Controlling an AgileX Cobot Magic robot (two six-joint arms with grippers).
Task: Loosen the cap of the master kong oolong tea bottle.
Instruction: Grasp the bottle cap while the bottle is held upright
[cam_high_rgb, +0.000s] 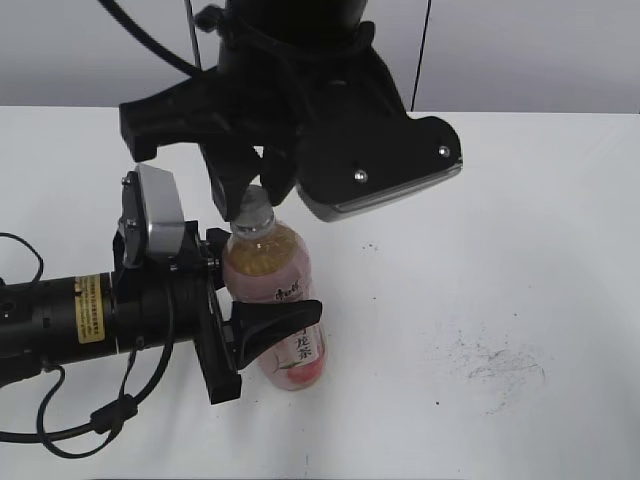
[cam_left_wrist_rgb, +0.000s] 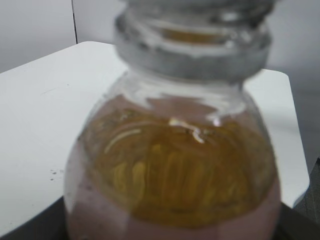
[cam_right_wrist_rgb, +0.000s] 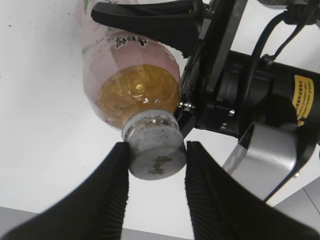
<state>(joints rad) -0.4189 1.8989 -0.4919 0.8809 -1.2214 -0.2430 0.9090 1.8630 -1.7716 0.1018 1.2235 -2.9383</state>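
The master kong oolong tea bottle (cam_high_rgb: 268, 262) stands tilted on the white table (cam_high_rgb: 520, 220), amber tea showing above its pink label. My left gripper (cam_high_rgb: 256, 300) comes in from the left and is shut on the bottle's body, one black finger (cam_high_rgb: 285, 322) across the label. In the left wrist view the bottle (cam_left_wrist_rgb: 175, 165) fills the frame, blurred. My right gripper (cam_high_rgb: 254, 200) reaches down from above and is shut on the cap (cam_high_rgb: 256, 212). In the right wrist view the grey-white cap (cam_right_wrist_rgb: 156, 157) sits between the two ribbed fingertips of the right gripper (cam_right_wrist_rgb: 156, 165), touching both; the bottle (cam_right_wrist_rgb: 127, 80) lies beyond it.
Dark scuff marks (cam_high_rgb: 500, 362) spot the table to the right of the bottle. The left arm's black body with a yellow sticker (cam_high_rgb: 90, 308) and loose cables (cam_high_rgb: 60, 432) lie at the left. A grey wall runs behind the table's far edge.
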